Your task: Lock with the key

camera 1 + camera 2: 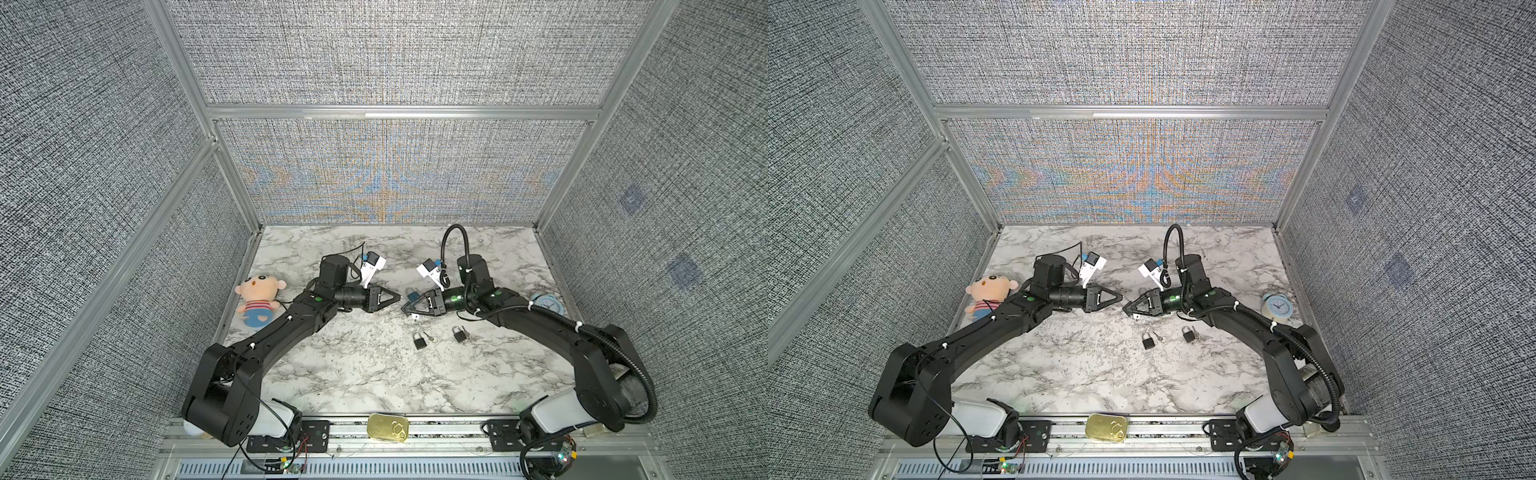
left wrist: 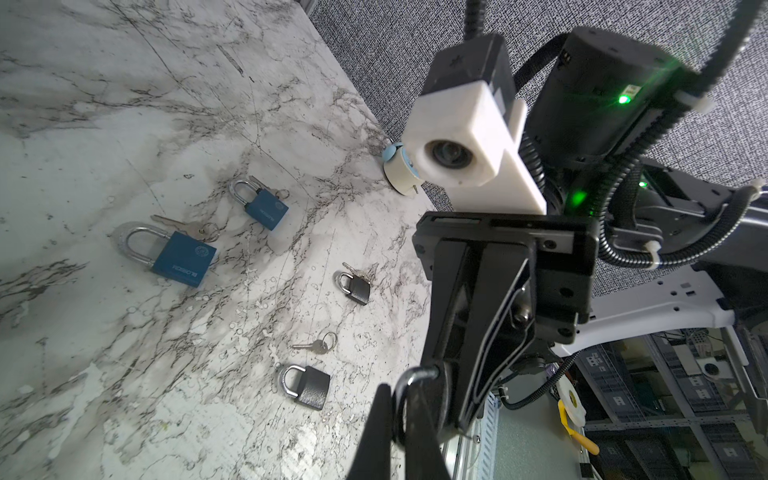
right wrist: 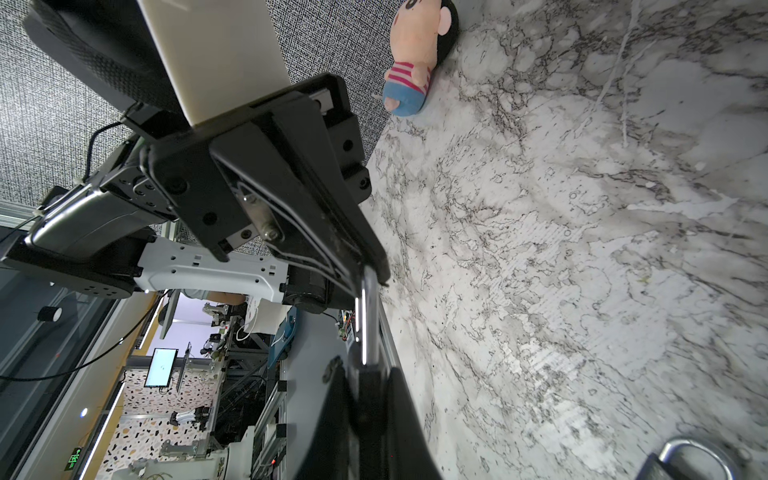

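As left end effector [image 1: 399, 296] reaches inward, right end effector [image 1: 403, 309] seemingly holds padlock [image 3: 365, 316]

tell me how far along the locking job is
Done: one padlock is held above the marble table, right gripper shut on it. In hand: left gripper is shut on the same padlock, tip to tip with the right. Left: a key shows at it; a loose key lies by a black padlock, but the keying seems not yet done.
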Controlling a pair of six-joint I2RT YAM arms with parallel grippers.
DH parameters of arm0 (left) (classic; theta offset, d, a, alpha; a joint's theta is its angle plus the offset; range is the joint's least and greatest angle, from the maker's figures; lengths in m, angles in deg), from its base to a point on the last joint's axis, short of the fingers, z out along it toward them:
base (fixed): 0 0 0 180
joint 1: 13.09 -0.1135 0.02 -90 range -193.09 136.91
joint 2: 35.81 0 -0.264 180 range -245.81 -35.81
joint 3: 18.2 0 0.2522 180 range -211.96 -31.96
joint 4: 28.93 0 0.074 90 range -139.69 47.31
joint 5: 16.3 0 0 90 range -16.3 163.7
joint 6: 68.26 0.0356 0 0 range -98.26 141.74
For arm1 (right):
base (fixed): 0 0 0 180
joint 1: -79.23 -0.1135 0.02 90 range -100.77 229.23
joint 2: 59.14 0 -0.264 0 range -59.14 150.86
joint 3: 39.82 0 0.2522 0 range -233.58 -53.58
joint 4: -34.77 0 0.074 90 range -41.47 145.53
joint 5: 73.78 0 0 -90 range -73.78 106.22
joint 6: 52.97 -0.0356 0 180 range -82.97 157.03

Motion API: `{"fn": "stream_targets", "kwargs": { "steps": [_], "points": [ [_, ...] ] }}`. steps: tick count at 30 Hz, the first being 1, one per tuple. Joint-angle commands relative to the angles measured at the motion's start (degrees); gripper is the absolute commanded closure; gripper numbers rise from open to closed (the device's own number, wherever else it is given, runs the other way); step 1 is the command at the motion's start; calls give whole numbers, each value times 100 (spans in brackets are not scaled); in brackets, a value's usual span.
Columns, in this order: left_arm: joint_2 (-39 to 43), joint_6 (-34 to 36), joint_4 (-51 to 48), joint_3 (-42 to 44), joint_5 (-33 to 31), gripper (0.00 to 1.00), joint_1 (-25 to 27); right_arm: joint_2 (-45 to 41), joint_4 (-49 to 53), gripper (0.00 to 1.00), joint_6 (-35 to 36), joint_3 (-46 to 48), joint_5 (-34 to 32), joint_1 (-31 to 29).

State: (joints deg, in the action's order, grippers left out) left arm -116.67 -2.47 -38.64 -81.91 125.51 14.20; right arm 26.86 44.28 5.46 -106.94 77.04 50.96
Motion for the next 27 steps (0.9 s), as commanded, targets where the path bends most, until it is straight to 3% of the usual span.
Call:
{"fn": "stream_targets", "kwargs": {
  "steps": [1,27],
  "points": [
    [-10,92,-319,56,-298,100,10,-105,-824,100,-83,-51,576,-9],
    [314,-335,24,512,-163,100,320,115,-841,100,-116,-270,207,3]
  ]
}}
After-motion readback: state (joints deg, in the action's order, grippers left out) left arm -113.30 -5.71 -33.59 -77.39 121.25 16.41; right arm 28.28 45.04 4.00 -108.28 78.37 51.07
